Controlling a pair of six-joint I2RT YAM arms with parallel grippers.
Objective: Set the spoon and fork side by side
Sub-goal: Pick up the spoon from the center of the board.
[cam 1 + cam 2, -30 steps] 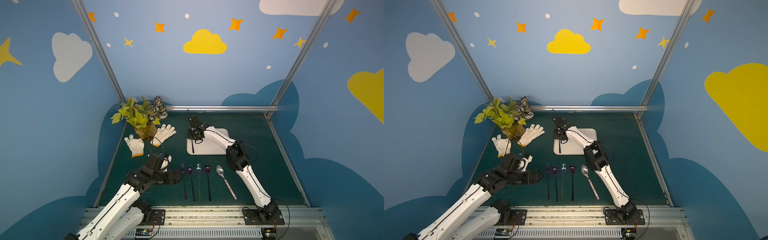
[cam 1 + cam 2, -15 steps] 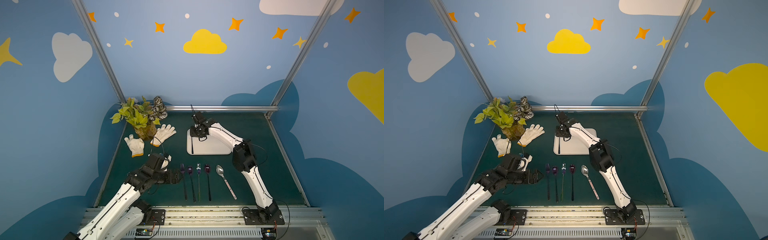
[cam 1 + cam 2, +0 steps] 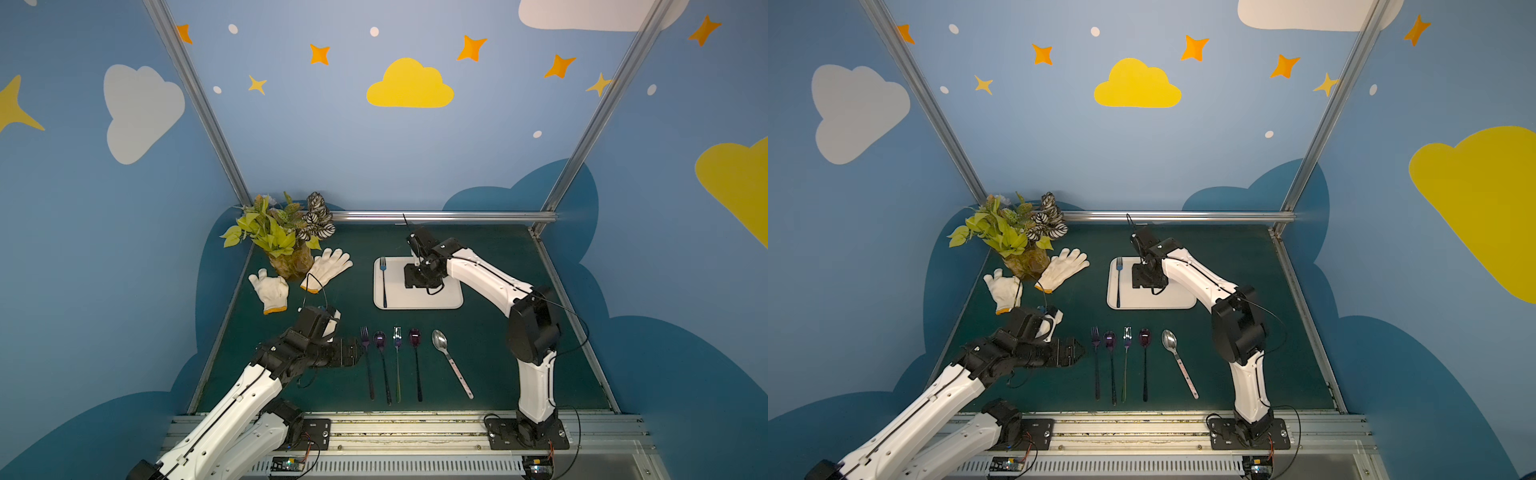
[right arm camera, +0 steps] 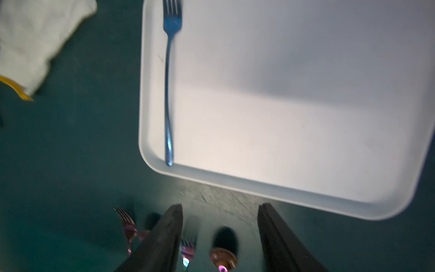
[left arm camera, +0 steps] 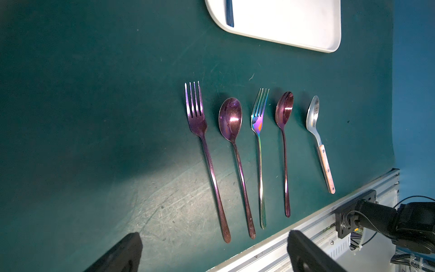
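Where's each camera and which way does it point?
Top views: high at the front, looking down on the table; left arm and right arm show.
Left wrist: low beside the cutlery row, facing it; left gripper shows.
Right wrist: over the tray, looking down; right gripper shows.
Shared: both wrist views catch the blue fork.

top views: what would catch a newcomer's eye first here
Five forks and spoons lie in a neat row, handles toward the front edge of the green table. Behind them a white tray holds one blue fork along its left side, with the right tool open above it. A leafy plant stands at the far left corner.
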